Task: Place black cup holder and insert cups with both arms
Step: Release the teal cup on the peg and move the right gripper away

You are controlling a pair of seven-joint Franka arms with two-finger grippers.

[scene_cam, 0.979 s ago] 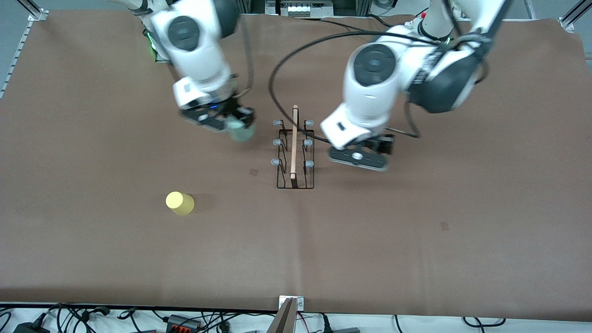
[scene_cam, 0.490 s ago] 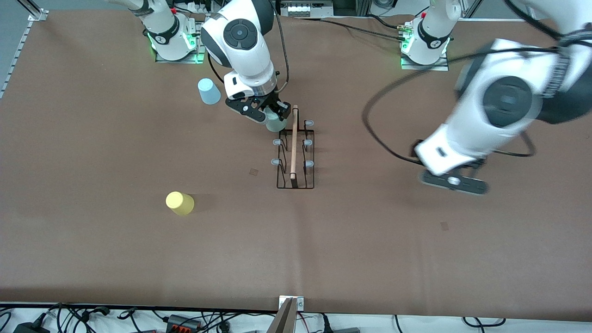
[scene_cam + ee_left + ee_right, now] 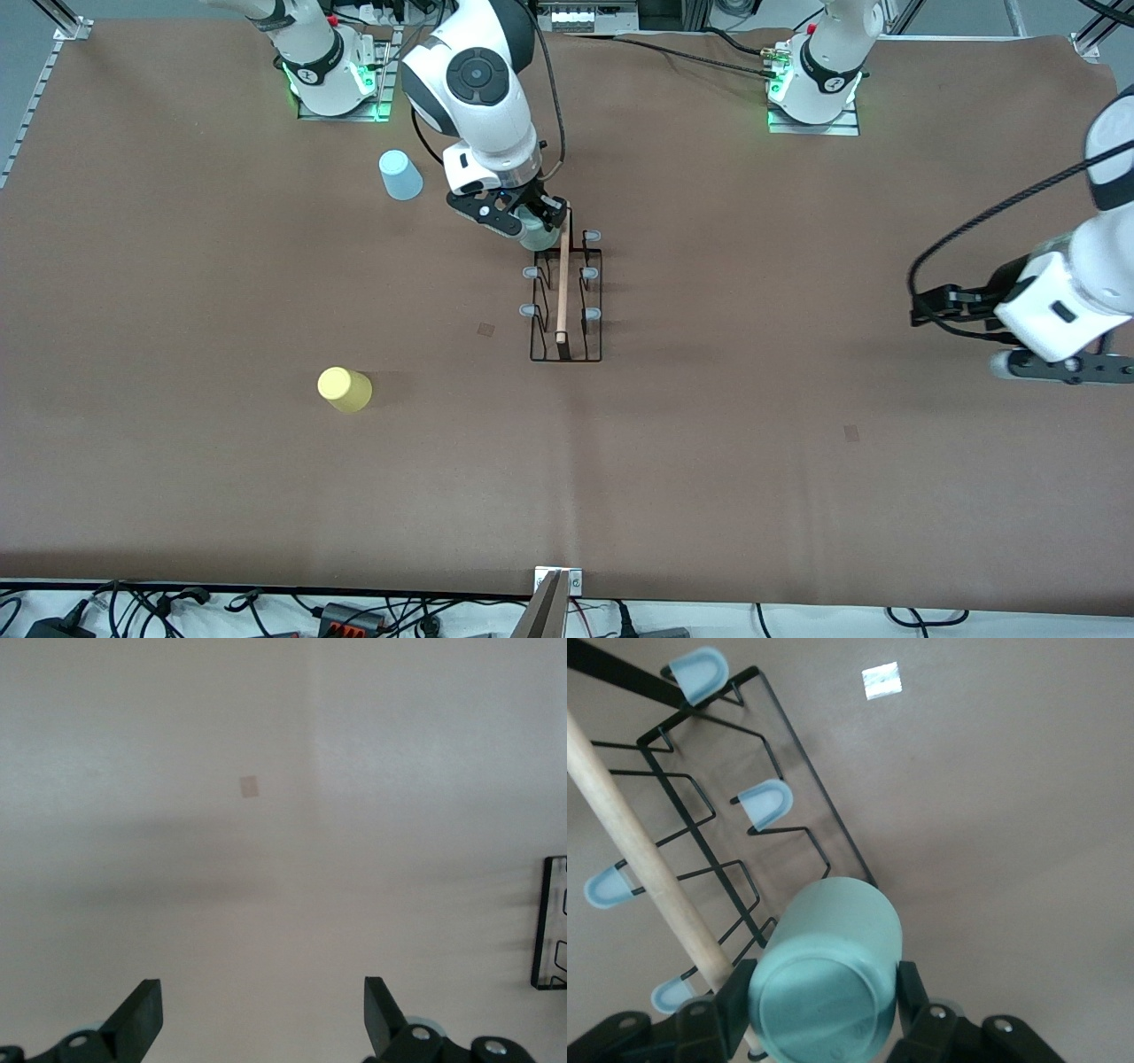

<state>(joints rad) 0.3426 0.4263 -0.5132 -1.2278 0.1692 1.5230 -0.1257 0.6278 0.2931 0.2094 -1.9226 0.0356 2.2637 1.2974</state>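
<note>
- Your right claw (image 3: 523, 223) is closed on the pale green cup (image 3: 536, 232), one finger on each side of its wall (the right wrist view shows the cup's flat base facing the camera).
- That claw hangs over the end of the black cup holder (image 3: 565, 306) farthest from the front camera, and the held cup sits right beside the wooden rod handle (image 3: 563, 275).
- In the right wrist view, the pegs (image 3: 765, 802) you can see past the cup (image 3: 826, 970) are all bare.
- The holder stands on the brown bench (image 3: 709, 461), mid-bench between the two arms.
- Your left claw (image 3: 1059, 365) is spread wide and holds nothing; it hangs over bare bench well apart from the holder, toward the left arm's end.
- The light blue cup (image 3: 400, 175) stands mouth down near the right claw, toward the right arm's base.
- The yellow cup (image 3: 344, 389) lies well apart from both claws, nearer the front camera than the holder.
</note>
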